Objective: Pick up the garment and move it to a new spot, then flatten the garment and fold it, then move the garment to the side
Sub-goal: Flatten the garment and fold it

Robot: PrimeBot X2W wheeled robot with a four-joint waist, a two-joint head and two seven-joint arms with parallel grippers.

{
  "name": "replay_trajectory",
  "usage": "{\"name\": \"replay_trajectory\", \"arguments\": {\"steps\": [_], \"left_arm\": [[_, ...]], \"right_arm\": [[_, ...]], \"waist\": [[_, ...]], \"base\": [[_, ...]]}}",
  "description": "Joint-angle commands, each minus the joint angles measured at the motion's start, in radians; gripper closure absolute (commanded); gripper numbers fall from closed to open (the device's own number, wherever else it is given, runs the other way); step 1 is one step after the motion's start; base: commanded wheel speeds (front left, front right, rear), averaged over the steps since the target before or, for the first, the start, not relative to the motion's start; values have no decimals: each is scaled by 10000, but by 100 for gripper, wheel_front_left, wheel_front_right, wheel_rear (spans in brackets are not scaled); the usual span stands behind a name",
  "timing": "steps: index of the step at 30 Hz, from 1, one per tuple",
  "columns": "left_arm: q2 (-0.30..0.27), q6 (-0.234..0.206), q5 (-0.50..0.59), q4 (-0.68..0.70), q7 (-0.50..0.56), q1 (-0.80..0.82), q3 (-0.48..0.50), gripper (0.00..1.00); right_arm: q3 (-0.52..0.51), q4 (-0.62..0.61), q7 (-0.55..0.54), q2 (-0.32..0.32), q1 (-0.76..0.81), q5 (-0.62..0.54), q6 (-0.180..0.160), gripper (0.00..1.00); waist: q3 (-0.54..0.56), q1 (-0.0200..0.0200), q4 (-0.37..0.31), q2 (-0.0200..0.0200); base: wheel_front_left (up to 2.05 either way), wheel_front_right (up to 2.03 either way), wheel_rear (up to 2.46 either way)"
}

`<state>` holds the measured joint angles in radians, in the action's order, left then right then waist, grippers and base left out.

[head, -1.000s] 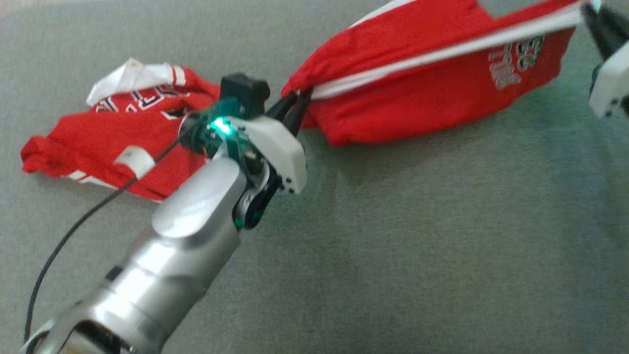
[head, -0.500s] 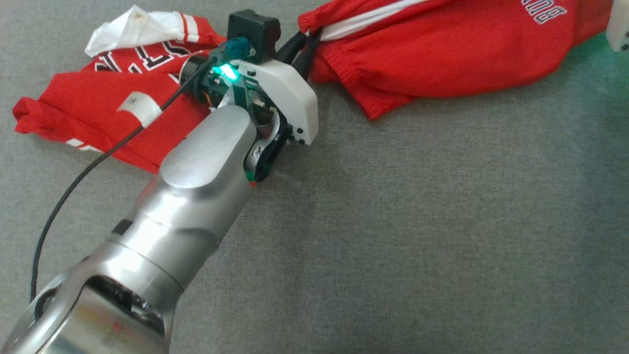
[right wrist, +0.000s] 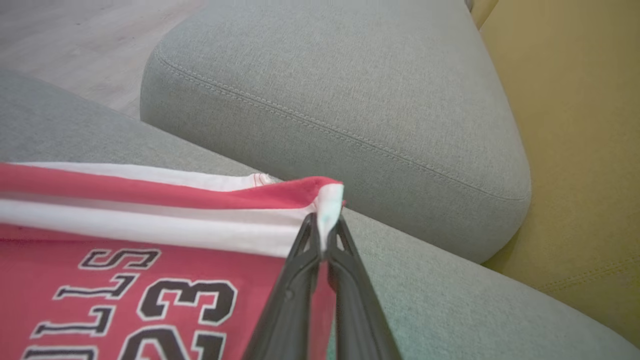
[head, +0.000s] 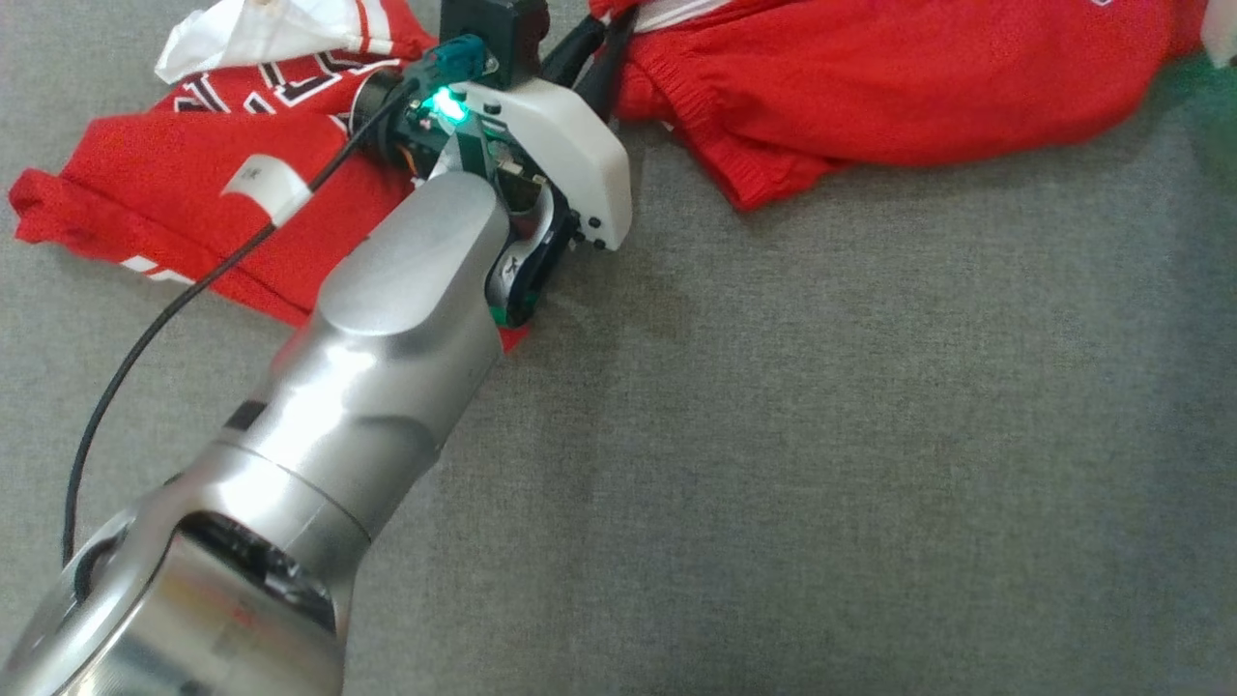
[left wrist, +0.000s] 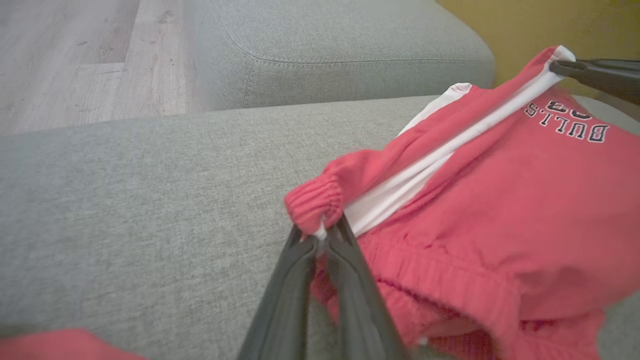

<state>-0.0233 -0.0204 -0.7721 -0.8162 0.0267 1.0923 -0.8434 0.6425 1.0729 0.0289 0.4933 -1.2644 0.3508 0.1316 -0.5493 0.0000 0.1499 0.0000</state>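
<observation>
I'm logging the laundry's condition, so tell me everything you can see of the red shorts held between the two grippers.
The red shorts look like soft knit jersey, with a gathered elastic waistband, a white side stripe and dark-outlined BULLS 23 lettering. The left gripper pinches the stripe's waistband end, the right gripper its hem end, both pairs of fingers shut, so the stripe runs taut between them. The rest sags, wrinkled, onto the grey sofa cushion.

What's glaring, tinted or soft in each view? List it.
Head view: the green light glows, a green cast on the couch top right, glare on the silver forearm. Left wrist view: left gripper and near folds of the garment soft. Right wrist view: lettering crisp, right gripper blurred low.
</observation>
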Motion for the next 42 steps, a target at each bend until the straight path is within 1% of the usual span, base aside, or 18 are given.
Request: {"name": "replay_trajectory", "arguments": {"steps": [1,2,3,4,8,14,18,21,24,26,29,30,31,34,37,40,42], "left_arm": [[-291,-37,-100,33,-118,407,179,75],[-286,-39,-128,6,-154,432,153,53],[-282,-43,-158,-21,-184,452,124,15],[-279,-64,-184,-49,-217,475,95,0],[-274,-116,-356,-58,-346,500,-52,0],[-271,-196,-563,-228,-527,393,-260,0],[-271,-319,-612,-384,-955,259,-262,0],[-271,-410,-627,-452,-1553,110,-150,0],[-369,-509,-637,-414,-2305,-110,69,0],[-512,-565,-581,-208,-2671,-312,274,0],[-833,-826,-361,388,-2864,-859,759,0],[-833,-826,-361,388,-2864,-859,759,0],[-970,-940,-146,853,-2873,-1078,1035,0],[-1326,-1226,615,2351,-2880,-2272,1882,0],[-1556,-1365,1353,3557,-2882,-3722,2473,0],[-1653,-1416,1819,4237,-2883,-5153,2877,0],[-1720,-1480,2106,4469,-2883,-6020,3087,0]], "right_arm": [[4,-37,241,53,-258,16,-9,100],[-4,13,372,36,-313,46,-9,20],[-44,81,487,19,-361,116,-9,0],[-82,160,599,22,-418,164,-9,0],[-84,568,817,52,-582,170,-9,0],[-319,918,1466,-51,-494,600,-9,0],[-487,935,1962,-154,-152,918,-9,0],[-859,736,2227,-250,244,1354,-9,0],[-1218,213,2314,-422,898,1709,-9,0],[-1778,-510,2322,-462,1439,1913,-9,0],[-2743,-1617,2325,-668,2601,2005,-9,0],[-2743,-1617,2325,-668,2601,2005,-9,0],[-3055,-1965,2326,-774,3030,1981,-9,0],[-3915,-2909,2327,-1251,4391,1819,-9,0],[-4621,-3722,2327,-1838,5760,1500,-9,0],[-5208,-4428,2328,-2455,7065,1005,-9,0],[-5407,-4816,2328,-2853,7856,587,-9,0]], "waist": [[-35,0,35,0],[-48,0,58,0],[-56,0,85,0],[-63,0,112,0],[-40,0,196,0],[266,0,207,0],[689,0,184,0],[1157,0,168,0],[1754,0,132,0],[2175,0,98,0],[2811,0,32,0],[2811,0,32,0],[2992,0,16,0],[3540,0,-56,0],[4018,0,-124,0],[4420,0,-200,0],[4622,0,-277,0]], "base": [[0,0,0],[0,0,0],[0,0,0],[0,0,0],[0,0,0],[0,0,0],[0,0,0],[0,0,0],[0,0,0],[0,0,0],[0,0,0],[0,0,0],[0,0,0],[0,0,0],[0,0,0],[0,0,0],[0,0,0]]}}
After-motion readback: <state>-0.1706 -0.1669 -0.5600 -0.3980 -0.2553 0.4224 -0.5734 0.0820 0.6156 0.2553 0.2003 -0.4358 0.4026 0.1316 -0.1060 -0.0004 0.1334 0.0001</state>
